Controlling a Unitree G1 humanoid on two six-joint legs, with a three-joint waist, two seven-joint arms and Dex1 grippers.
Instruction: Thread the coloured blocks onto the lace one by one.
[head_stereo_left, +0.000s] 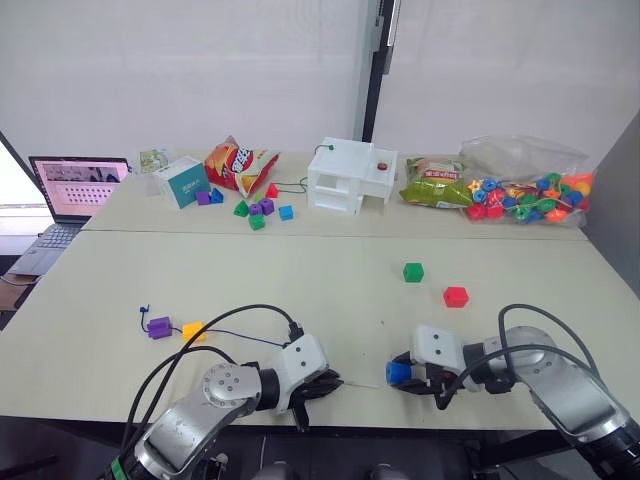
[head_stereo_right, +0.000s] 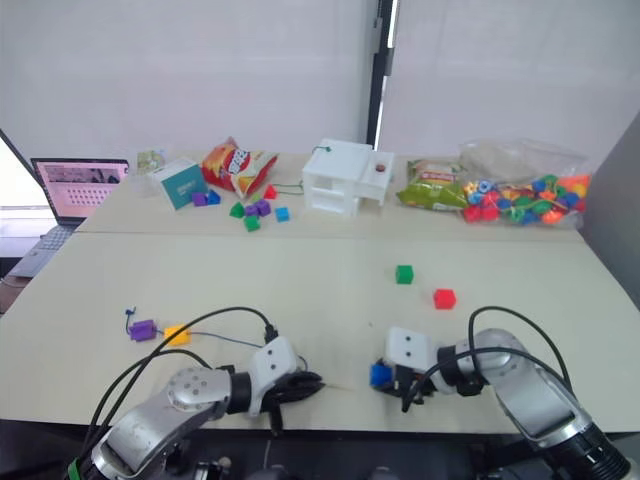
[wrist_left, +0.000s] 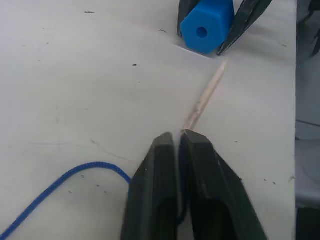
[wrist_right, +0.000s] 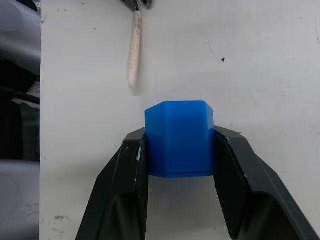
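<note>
A: Table (head_stereo_left: 300, 290) first?
B: Wide and pale. Back edge at twelve o'clock crowded: laptop (head_stereo_left: 72, 186), white box (head_stereo_left: 350, 175), bead bag (head_stereo_left: 525, 190).

A: Arms?
B: Both low at the near edge. Left gripper (wrist_left: 179, 142) at about seven o'clock, right gripper (wrist_right: 180, 150) at about five.

A: Fingers?
B: Left clenched on the lace (wrist_left: 60, 182), pale tip (wrist_left: 207, 95) jutting out ahead. Right clamped on the blue block (wrist_left: 205, 25), hole facing the tip.

A: Other blocks?
B: Green block (head_stereo_left: 413, 272) and red block (head_stereo_left: 455, 296) loose at about two o'clock. Purple block (head_stereo_left: 158, 327) and yellow block (head_stereo_left: 193, 331) at about nine, seemingly already on the lace.

A: Step in hand?
B: Probably threading the blue block. Tip near the hole but apart from it, slightly off line.

A: Next move?
B: Likely the left gripper letting go of the lace and re-gripping it, then a straight push through. Little margin given so narrow a hole.
</note>
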